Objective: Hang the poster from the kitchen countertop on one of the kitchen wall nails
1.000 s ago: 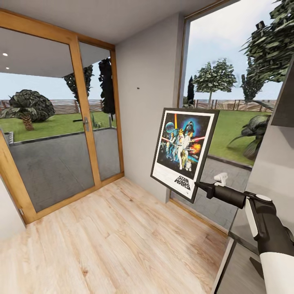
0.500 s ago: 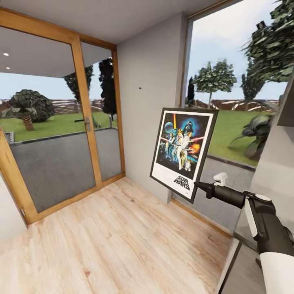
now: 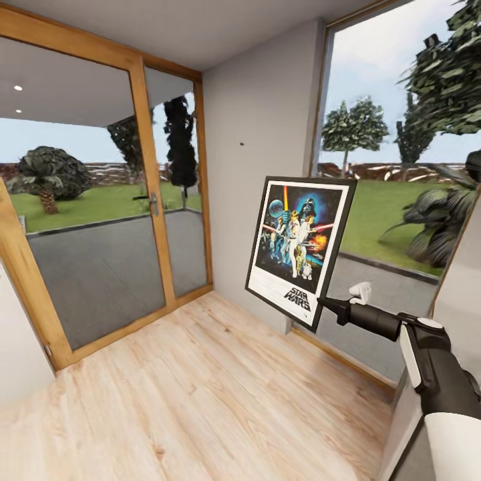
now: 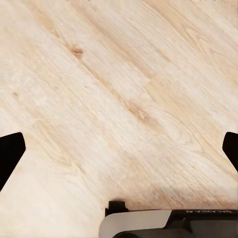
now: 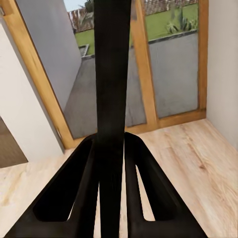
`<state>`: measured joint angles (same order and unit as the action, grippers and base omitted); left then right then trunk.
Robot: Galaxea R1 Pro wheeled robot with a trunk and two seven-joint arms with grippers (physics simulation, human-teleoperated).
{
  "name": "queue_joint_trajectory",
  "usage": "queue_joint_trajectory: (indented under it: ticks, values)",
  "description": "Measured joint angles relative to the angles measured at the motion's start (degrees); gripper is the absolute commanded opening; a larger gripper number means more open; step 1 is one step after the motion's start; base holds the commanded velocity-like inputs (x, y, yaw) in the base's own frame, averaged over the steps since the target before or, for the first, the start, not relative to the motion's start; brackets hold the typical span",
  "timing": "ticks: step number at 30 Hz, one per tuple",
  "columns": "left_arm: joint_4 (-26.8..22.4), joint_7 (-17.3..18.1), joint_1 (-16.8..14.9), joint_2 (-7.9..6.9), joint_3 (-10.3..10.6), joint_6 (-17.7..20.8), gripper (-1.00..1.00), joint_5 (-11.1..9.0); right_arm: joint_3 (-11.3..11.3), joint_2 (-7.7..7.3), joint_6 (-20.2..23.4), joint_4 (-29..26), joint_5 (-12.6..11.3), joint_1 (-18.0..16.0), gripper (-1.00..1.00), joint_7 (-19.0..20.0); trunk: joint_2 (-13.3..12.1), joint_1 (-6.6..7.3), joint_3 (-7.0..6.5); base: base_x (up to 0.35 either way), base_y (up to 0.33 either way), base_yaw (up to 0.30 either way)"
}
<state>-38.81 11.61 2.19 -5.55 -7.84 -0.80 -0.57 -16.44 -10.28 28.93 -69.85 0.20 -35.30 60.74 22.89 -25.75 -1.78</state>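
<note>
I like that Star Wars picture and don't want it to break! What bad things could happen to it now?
The right end effector pinches the poster only at its lower corner edge, so the poster might swing or slip and fall onto the wooden floor. The wall nail is a tiny dot, higher than the poster, so hooking it could easily miss. The poster could also bump the grey wall on the way.

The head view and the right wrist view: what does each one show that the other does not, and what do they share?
The head view alone shows the poster's printed face, the wall nail on the grey wall, and the window with trees. The right wrist view alone shows the right gripper closed on the poster's black frame edge, seen edge-on. Both share the poster, the wood-framed glass door and the wooden floor.
</note>
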Motion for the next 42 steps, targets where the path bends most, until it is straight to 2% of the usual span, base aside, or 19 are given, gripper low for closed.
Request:
queue_joint_trajectory:
  ticks: [19,42]
  values:
    - [0.0,0.0,0.0,0.0,0.0,0.1,1.0,0.0,0.0,0.14,0.0,0.0,0.0,0.0,-1.0,-0.1,0.0,0.01,0.0,0.085,0.342,0.0]
    - [0.0,0.0,0.0,0.0,0.0,0.1,1.0,0.0,0.0,0.22,-0.1,0.0,0.0,0.0,-1.0,0.0,0.0,0.02,0.0,0.231,0.287,0.0]
